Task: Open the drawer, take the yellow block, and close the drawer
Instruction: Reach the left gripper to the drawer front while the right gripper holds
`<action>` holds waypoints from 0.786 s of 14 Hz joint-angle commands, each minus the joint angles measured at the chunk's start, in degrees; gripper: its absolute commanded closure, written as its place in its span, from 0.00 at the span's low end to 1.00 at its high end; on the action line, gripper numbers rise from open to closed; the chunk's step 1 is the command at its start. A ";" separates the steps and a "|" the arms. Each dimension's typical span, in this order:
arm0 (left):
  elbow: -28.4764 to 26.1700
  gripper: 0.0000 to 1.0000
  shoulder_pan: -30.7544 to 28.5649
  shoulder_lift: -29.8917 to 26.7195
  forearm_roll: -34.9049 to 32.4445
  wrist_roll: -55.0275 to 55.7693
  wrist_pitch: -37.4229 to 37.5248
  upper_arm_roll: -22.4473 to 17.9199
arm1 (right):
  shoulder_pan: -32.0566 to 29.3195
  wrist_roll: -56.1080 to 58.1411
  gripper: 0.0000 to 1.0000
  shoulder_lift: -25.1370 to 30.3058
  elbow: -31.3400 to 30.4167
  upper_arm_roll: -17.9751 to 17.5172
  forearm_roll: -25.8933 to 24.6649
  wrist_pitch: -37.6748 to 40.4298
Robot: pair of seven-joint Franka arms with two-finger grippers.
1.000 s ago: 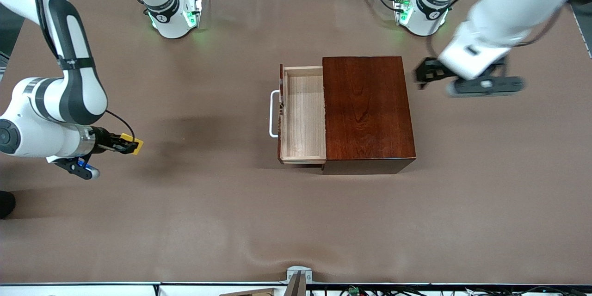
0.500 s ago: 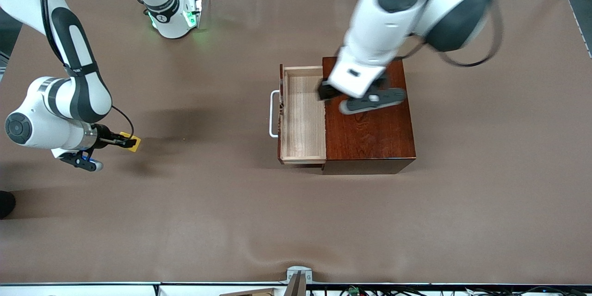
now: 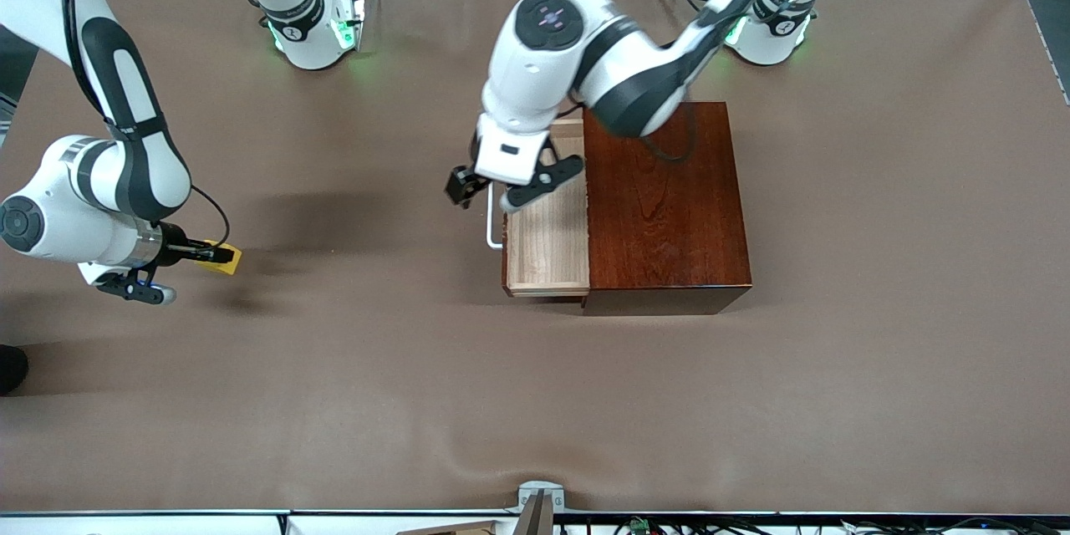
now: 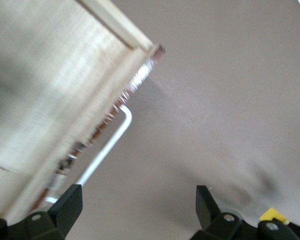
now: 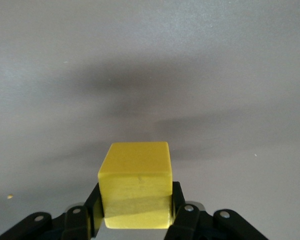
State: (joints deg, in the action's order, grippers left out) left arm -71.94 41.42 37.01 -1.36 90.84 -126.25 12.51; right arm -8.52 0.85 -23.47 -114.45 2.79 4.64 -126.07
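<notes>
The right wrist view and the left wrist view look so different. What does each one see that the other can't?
Only the right wrist view shows the right hand shut on the small bright yellow cube, close up. Only the left wrist view shows the pale-wood drawer tray with its white U-shaped bar handle, and the left hand open over that handle. Both show the brown table cover, and the yellow cube peeks into the left wrist view's corner too.
</notes>
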 commanded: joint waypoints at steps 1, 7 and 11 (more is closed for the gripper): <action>6.18 0.00 9.08 5.78 0.92 8.01 -3.47 -8.35 | -1.24 0.82 1.00 0.00 -2.96 -1.20 -0.94 -3.47; 6.20 0.00 16.22 11.95 0.75 18.49 -6.83 -16.01 | -1.59 0.91 0.41 -2.02 -2.88 -1.20 -0.94 -4.53; 6.11 0.00 16.24 12.65 0.66 19.47 -0.08 -16.82 | -0.98 1.34 0.00 -1.59 -2.53 -1.20 -0.94 -4.01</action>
State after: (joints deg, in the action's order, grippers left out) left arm -67.89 57.01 49.06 -1.36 109.46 -130.39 -2.97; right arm -8.58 1.48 -26.16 -116.74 2.62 4.54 -130.20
